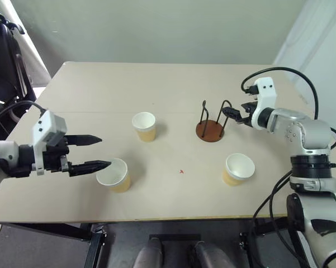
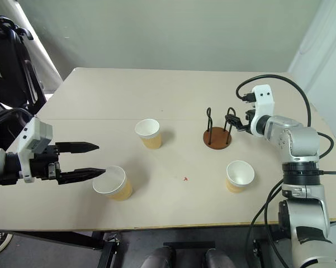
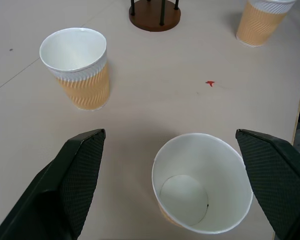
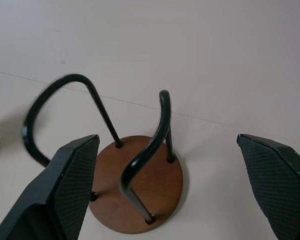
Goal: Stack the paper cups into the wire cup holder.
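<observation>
Left gripper spread wide, level with the nearest ribbed tan paper cup standing upright just ahead of its fingertips, while the wide-open right gripper hovers beside the empty brown-based wire cup holder.

Three paper cups — ribbed tan-yellow outsides, white rims, white insides. The wire cup holder has a reddish-brown disc base and black wire loops. The counter is pale beige — with one small red mark.
</observation>
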Tool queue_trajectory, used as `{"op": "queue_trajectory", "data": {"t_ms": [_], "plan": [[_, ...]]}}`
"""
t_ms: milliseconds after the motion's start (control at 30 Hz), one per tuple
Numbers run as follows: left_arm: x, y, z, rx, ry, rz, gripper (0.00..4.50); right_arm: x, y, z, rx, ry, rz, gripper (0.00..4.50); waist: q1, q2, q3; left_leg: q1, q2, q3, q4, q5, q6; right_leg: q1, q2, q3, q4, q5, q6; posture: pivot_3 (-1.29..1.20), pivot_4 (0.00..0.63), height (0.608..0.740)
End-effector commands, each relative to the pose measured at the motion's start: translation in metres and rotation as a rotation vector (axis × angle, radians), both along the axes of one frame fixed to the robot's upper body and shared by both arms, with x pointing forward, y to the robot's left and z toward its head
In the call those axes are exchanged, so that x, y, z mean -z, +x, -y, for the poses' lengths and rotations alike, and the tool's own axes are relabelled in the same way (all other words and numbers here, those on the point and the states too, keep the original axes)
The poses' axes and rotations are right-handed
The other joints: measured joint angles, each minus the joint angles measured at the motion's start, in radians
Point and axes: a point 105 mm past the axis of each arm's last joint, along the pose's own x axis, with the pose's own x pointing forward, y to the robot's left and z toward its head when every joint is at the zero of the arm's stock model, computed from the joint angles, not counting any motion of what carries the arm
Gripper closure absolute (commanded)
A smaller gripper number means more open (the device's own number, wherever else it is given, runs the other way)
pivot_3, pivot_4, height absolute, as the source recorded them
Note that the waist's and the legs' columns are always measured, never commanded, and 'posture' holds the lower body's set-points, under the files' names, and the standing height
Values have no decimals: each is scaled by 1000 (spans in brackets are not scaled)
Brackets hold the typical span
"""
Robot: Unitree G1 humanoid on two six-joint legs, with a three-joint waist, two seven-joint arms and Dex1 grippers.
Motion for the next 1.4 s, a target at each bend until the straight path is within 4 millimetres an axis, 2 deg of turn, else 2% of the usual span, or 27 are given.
{"op": "queue_trajectory", "data": {"t_ms": [33, 233, 300, 467, 667, 700, 967, 1133, 1267, 1400], "plan": [[-12, -4, 1, 9, 9, 54, 21, -9, 4, -1, 34, -43, 41, 0, 0, 0, 0, -1, 0, 0, 0, 0, 0, -1, 0, 0, 0, 0, 0, 0, 150, 740], [-12, -7, 0, 2, 10, 53, 21, 0, 7, -5, 56, -45, 3, 0, -1, 0, 0, -2, 0, 0, 0, 0, 0, -3, 0, 0, 0, 0, 0, 0, 150, 740], [-11, -8, 0, -2, 11, 54, 0, 2, 7, -10, 45, -57, 2, 403, -1, 0, 0, -2, 0, 0, 0, 0, 0, -3, 0, 0, 0, 0, 0, 0, 150, 740], [-10, -7, -1, -9, 14, 57, 0, 0, 10, -11, 42, -61, 13, 2012, 0, 0, 0, -3, 0, 0, 0, 0, 0, -3, 0, 0, 0, 0, -1, 0, 150, 740], [-10, -7, -2, -12, 17, 59, 0, -2, 11, -9, 37, -74, 21, 4324, 0, 0, 0, -3, 1, 0, 0, 0, 0, -3, 0, 0, 0, 0, -1, 0, 150, 740], [-11, -7, -2, -12, 17, 59, 0, -3, 10, -9, 29, -73, 21, 4481, 0, 0, 0, -3, 0, 0, 0, 0, 0, -4, 0, 0, 0, 0, -1, 0, 150, 740], [-11, -8, -2, -11, 20, 57, 0, 2, 0, -25, -146, -98, -23, 4481, -1, 0, 0, -4, 1, 0, 0, 0, -1, -4, 0, 0, 0, 1, -1, 0, 150, 740], [-12, -9, -2, -11, 21, 56, 0, -1, -12, -51, -341, -112, -18, 4481, -2, 0, 0, -3, 1, 1, 0, 1, -1, -4, 1, 0, 0, 1, -2, 0, 150, 740], [-12, -10, -2, -14, 23, 53, 0, -8, -39, -86, -563, -121, 9, 4481, -4, 0, 0, -5, 3, 1, 0, 1, -2, -6, 3, 0, 1, 1, -3, 0, 150, 740], [-12, -10, -3, -20, 24, 52, 0, -1, -72, -111, -770, -166, 20, 4481, -5, -1, 0, -5, 6, 1, 0, 1, -3, -6, 5, 0, 0, 1, -4, 0, 150, 740]]}}
